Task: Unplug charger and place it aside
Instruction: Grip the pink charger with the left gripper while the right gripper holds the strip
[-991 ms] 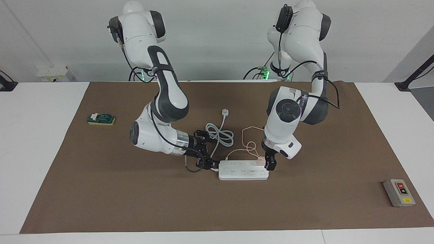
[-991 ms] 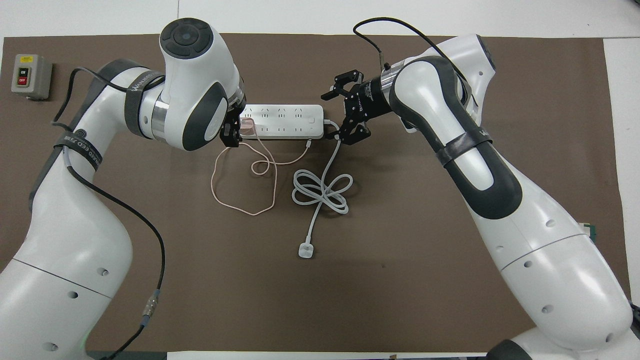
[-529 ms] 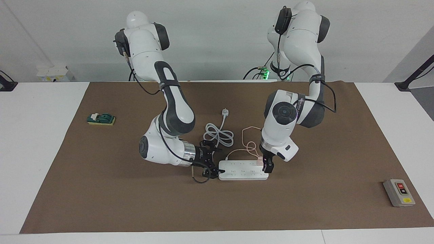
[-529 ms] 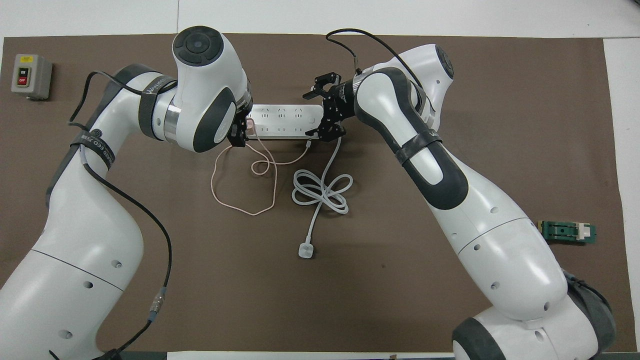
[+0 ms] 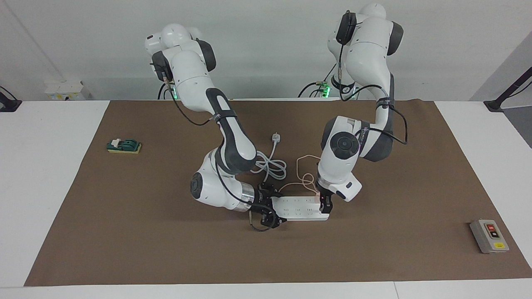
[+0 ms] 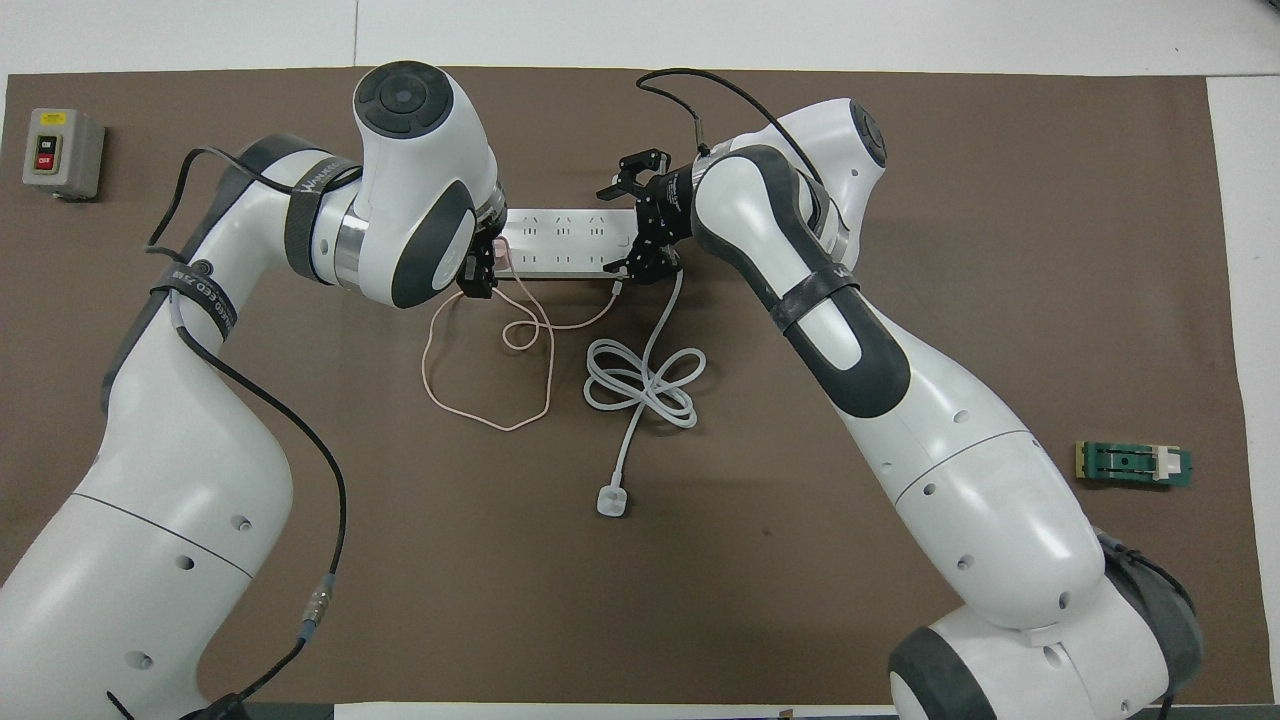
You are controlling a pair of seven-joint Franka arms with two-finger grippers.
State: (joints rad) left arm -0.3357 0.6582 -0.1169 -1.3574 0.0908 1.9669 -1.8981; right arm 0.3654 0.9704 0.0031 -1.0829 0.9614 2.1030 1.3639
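Note:
The charger (image 6: 497, 250) is a pale pink cube plugged into the white power strip (image 6: 565, 240) at the end toward the left arm. Its thin pink cable (image 6: 485, 425) loops over the mat nearer the robots. My left gripper (image 6: 480, 270) points straight down onto the charger (image 5: 319, 199), and its wrist hides most of the cube. My right gripper (image 6: 632, 220) lies low at the strip's other end, open, one finger on either side of the strip (image 5: 299, 209). In the facing view the left gripper (image 5: 325, 204) and right gripper (image 5: 270, 207) flank the strip.
A thick white cord (image 6: 645, 385) coils beside the pink cable and ends in a white plug (image 6: 610, 500) nearer the robots. A grey switch box (image 6: 62, 152) sits at the left arm's end. A green block (image 6: 1133, 463) lies at the right arm's end.
My right gripper came down and across toward the strip and now straddles its end. My left gripper sank a little onto the charger. The strip and cables stayed put.

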